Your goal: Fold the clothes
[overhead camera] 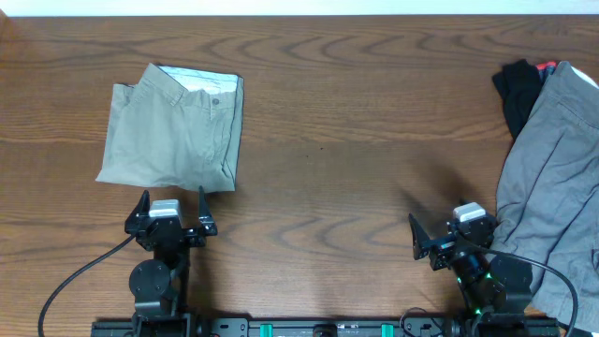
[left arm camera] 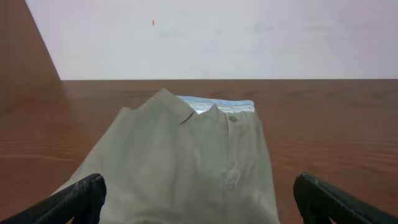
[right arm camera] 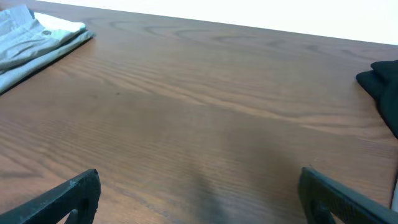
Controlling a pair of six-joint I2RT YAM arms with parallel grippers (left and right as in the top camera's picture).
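Khaki-beige shorts [overhead camera: 173, 131] lie folded at the left of the table, waistband and button toward the far side, pale lining showing. They fill the left wrist view [left arm camera: 186, 162] and show at the top left of the right wrist view [right arm camera: 31, 40]. My left gripper [overhead camera: 171, 213] is open and empty just in front of them, not touching. Mid-grey shorts [overhead camera: 552, 178] lie unfolded in a heap at the right edge. My right gripper [overhead camera: 454, 239] is open and empty over bare wood, beside the grey shorts' left edge.
A black garment [overhead camera: 518, 89] with a red bit lies at the far right, against the grey shorts; it also shows in the right wrist view [right arm camera: 382, 81]. The wooden table [overhead camera: 356, 140] runs between the two piles. A white wall stands behind the far edge.
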